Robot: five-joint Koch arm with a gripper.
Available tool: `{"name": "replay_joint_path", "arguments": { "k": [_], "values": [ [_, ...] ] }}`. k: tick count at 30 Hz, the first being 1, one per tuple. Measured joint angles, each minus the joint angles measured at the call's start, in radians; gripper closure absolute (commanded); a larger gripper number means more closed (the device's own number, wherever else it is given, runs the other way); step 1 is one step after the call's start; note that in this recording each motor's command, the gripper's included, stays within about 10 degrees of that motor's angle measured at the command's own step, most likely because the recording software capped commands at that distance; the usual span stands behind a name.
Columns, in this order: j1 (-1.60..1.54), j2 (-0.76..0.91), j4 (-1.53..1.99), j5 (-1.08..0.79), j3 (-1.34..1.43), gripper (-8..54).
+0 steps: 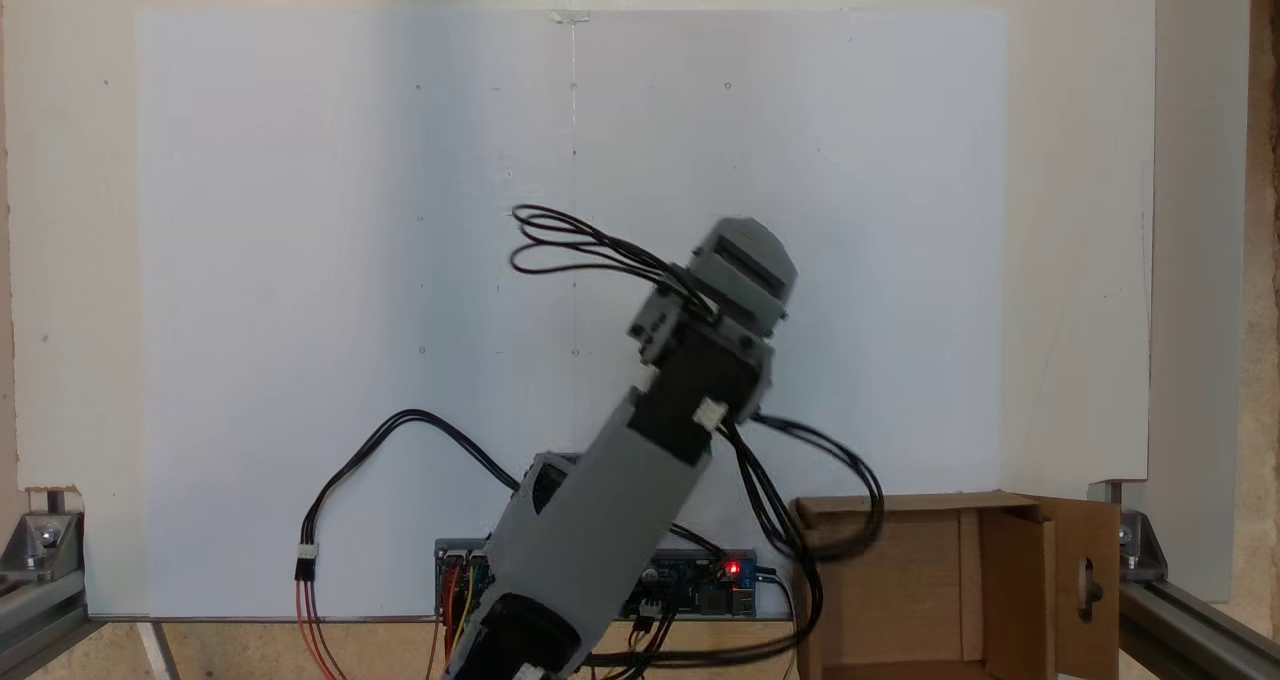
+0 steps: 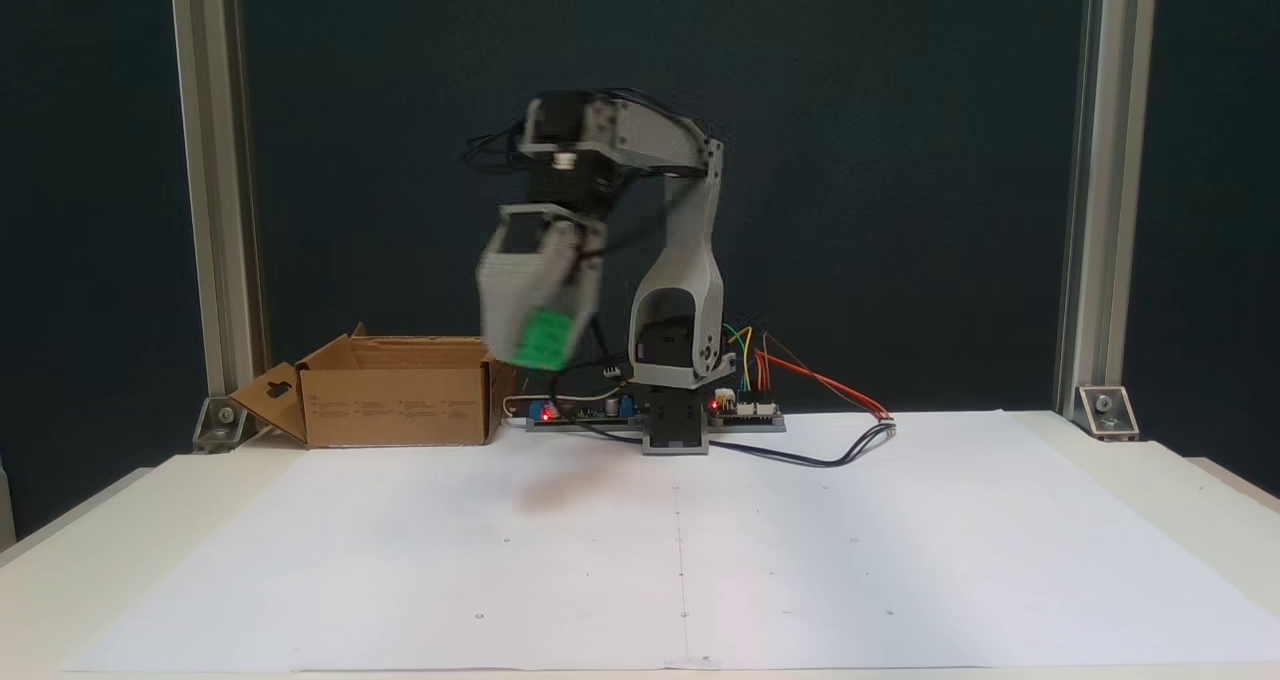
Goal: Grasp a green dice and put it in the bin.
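Note:
A small bright green dice [image 2: 543, 340] hangs in the air, held at the lower end of my gripper [image 2: 540, 345], which is blurred with motion. The gripper is shut on the dice, well above the table and just right of the bin's upper edge in that fixed view. The bin [image 2: 395, 392] is a brown cardboard box standing at the back left, its slotted flap [image 2: 272, 398] folded out to the left. In the other fixed view, seen from above, the bin [image 1: 900, 585] sits at the lower right and the arm's wrist [image 1: 740, 270] hides the fingers and the dice.
A white paper sheet [image 2: 680, 550] covers the table. The arm's base [image 2: 675, 425] with control boards and loose black, red and yellow wires [image 2: 820, 390] stands at the back. Aluminium posts [image 2: 1085, 190] frame the table's back corners.

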Motion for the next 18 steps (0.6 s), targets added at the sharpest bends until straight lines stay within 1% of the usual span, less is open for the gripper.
{"name": "replay_joint_path", "arguments": {
  "k": [8, 11, 14, 16, 17, 18],
  "values": [
    [0.537, 0.009, 0.026, -0.268, 0.0, 33.7],
    [0.709, 0.009, 0.025, -0.379, 0.0, 33.7],
    [0.839, -0.008, 0.0, -0.449, -0.002, 33.7],
    [0.968, -0.104, -0.074, -0.476, -0.057, 33.7],
    [0.974, -0.114, -0.081, -0.476, -0.067, 33.7],
    [1.008, -0.193, -0.103, -0.476, -0.141, 33.7]
  ]
}}
